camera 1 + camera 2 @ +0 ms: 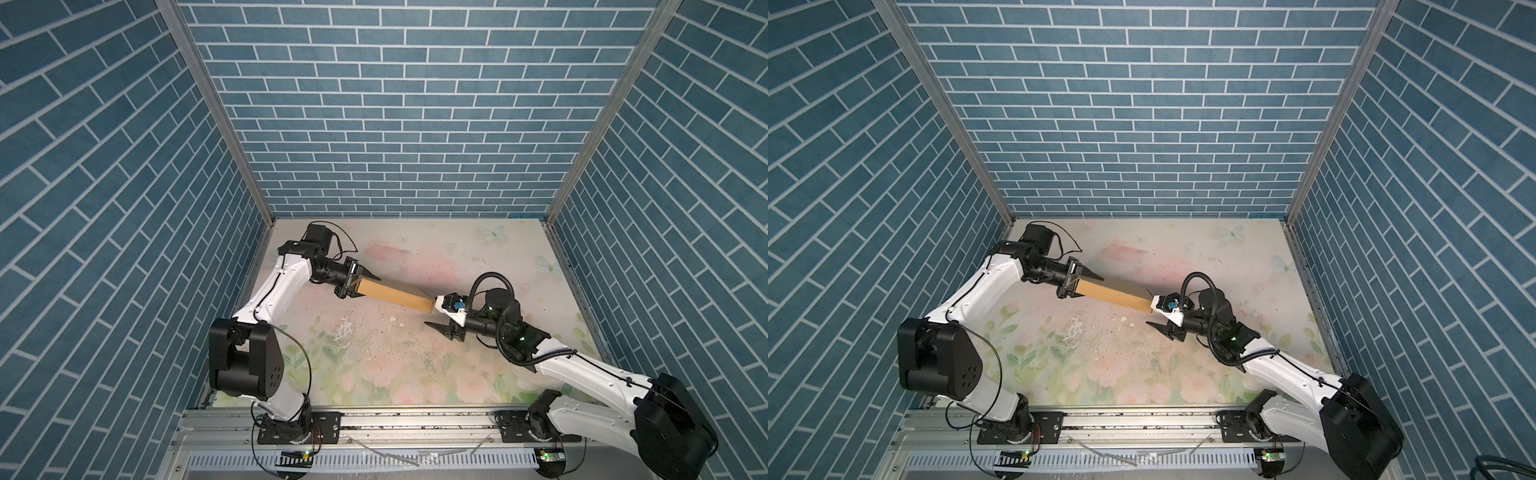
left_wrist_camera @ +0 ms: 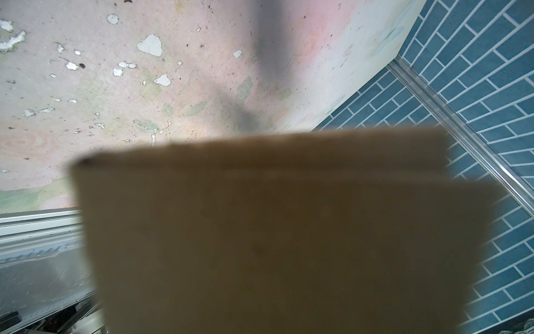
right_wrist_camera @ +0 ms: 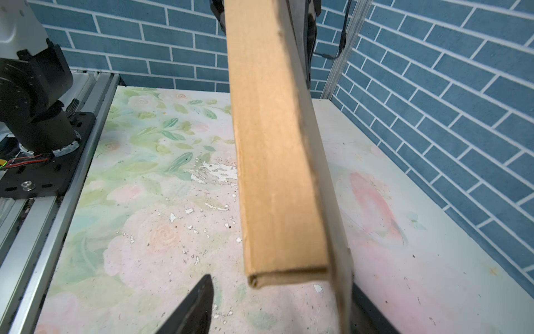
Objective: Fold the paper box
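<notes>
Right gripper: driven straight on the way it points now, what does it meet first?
The paper box. Its near end sits between the open jaws of the right gripper, so the palm would likely butt that end; how soon is unclear. Beyond, the left gripper holds the far end.

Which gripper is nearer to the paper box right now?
Left. The left gripper clamps one end of the paper box. The right gripper straddles the opposite end with its jaws open, one finger clear of it.
</notes>
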You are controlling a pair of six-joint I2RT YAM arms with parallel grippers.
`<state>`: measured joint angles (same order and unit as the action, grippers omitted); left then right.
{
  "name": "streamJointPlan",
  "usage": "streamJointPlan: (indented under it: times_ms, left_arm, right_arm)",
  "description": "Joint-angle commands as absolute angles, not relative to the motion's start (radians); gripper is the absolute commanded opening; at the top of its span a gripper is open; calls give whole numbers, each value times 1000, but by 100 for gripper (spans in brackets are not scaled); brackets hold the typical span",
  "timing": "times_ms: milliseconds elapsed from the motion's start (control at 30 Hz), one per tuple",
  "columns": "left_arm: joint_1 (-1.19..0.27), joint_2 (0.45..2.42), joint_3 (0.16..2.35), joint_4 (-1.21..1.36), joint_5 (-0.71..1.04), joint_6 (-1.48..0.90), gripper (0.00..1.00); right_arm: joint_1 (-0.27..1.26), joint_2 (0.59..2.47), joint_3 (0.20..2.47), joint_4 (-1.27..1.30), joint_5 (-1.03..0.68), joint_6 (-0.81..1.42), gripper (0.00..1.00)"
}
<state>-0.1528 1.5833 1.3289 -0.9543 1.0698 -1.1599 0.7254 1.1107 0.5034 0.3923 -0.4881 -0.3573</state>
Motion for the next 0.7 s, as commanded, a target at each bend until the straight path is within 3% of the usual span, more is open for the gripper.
streamJointPlan:
  times_ms: [0, 667]
  left_arm:
    - [-149, 1590, 1347, -1000, 1089, -1128, 11]
    - [-150, 1540, 1330, -1042, 1098, -1081, 7]
  right_arm:
    - [732, 1125, 479, 515, -508, -346, 67]
    - [727, 1161, 460, 643, -520, -330, 67]
